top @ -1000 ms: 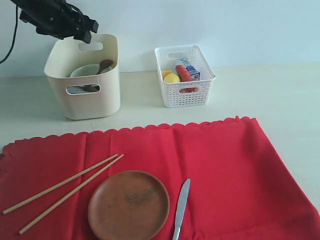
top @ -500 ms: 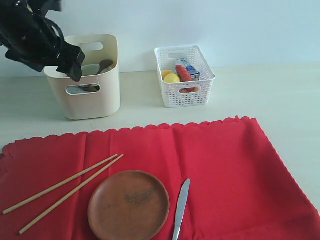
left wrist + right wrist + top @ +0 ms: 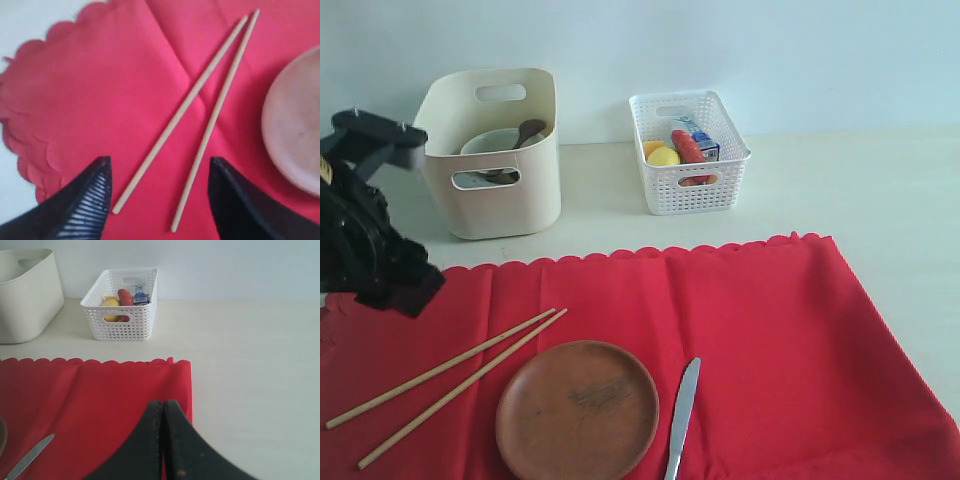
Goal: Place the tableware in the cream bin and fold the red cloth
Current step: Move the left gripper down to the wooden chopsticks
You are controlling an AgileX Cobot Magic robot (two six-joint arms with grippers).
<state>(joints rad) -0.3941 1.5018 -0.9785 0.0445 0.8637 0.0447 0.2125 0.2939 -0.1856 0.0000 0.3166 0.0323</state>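
red cloth (image 3: 720,330) lies spread flat on the table, its scalloped edge on the far side, and it still carries three pieces of tableware. the cream bin (image 3: 510,205) stands off the cloth, beyond the left part of that scalloped edge. a white lattice basket (image 3: 690,185) with food in it stands beyond the middle of the same edge, apart from the bin.

the left gripper (image 3: 400,290) hangs over the cloth's left end, jaws spread wide and holding nothing. in the left wrist view the chopsticks' near ends lie on the cloth between its two fingers (image 3: 85,200), with no contact showing. the right gripper (image 3: 162,407) sits back on the near side, well short of the cloth's far corner, jaws pressed together and empty.

the plate (image 3: 578,410) rests on the cloth at its near edge, left of the middle. the chopsticks (image 3: 460,385) lie slanted on the cloth's left part, just beside the plate. the knife (image 3: 682,420) lies on the cloth just right of the plate. a bowl (image 3: 490,142) and a spoon (image 3: 529,130) are off the cloth, inside the bin.
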